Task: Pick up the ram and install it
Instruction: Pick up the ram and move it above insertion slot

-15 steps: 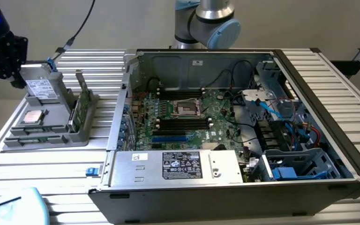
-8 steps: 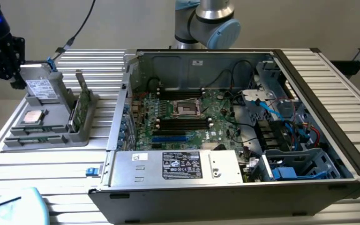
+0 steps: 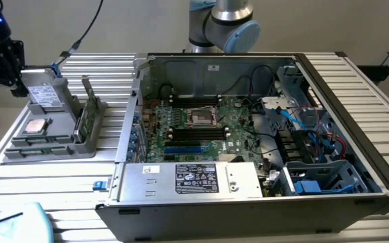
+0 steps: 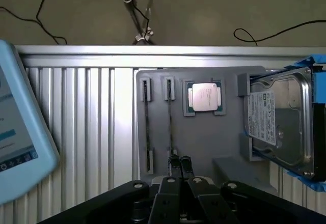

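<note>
The ram shows as thin sticks standing on edge in two narrow slots of the grey tray [image 4: 204, 142]; one ram stick [image 4: 169, 124] lies just ahead of my fingertips, the other [image 4: 146, 127] beside it. In the exterior view these sticks [image 3: 39, 143] sit along the tray's [image 3: 59, 152] near edge. My gripper [image 4: 180, 164] hangs above the tray with its fingertips close together and nothing between them. In the exterior view the gripper [image 3: 15, 86] is at the far left, over the tray's back corner. The motherboard's black memory slots [image 3: 196, 133] lie inside the open computer case [image 3: 356, 101].
On the tray are a square silver processor [image 4: 205, 96], a hard drive [image 4: 277, 122] and an upright green card with a metal bracket [image 3: 89, 119]. A pale blue tablet [image 4: 20, 132] lies on the ribbed table. Cables and drive cages crowd the case's right side [image 3: 309, 131].
</note>
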### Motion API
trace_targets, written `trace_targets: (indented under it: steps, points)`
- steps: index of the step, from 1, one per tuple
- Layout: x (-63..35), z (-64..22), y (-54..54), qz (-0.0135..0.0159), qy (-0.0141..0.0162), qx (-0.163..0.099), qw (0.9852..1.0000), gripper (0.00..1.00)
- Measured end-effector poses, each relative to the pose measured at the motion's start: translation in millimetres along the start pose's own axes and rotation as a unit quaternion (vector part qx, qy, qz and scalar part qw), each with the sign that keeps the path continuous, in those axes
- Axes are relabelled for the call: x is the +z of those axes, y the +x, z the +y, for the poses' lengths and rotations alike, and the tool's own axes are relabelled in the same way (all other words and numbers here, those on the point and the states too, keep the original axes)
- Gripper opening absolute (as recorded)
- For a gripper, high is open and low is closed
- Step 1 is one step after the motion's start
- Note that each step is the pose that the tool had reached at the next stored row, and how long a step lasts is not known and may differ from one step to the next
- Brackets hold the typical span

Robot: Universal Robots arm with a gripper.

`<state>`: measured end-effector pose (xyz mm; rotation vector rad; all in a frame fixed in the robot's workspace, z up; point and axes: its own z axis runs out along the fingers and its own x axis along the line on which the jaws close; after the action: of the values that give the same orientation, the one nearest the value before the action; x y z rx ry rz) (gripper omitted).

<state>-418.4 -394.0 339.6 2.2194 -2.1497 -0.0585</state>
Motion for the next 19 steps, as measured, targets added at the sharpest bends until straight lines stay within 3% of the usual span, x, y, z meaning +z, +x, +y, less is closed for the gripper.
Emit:
trace_targets:
  steps: [1, 3, 4, 7, 18, 19]
  points:
    - [0.1, 0.0, 0.0, 0.0005, 0.0, -0.008, 1.0, 0.12]
    - [0.2, 0.3, -0.1, 0.002, -0.0003, -0.025, 0.9997, 0.24]
    - [0.3, 0.5, -0.4, 0.0029, -0.0004, -0.031, 0.9995, 0.24]
    - [0.3, 0.5, -0.3, 0.0047, -0.0005, -0.031, 0.9995, 0.37]
    - [0.6, 1.4, -0.4, 0.0106, -0.001, -0.031, 0.9995, 0.39]
    - [1.5, 2.2, -0.5, 0.0107, -0.001, -0.031, 0.9995, 0.45]
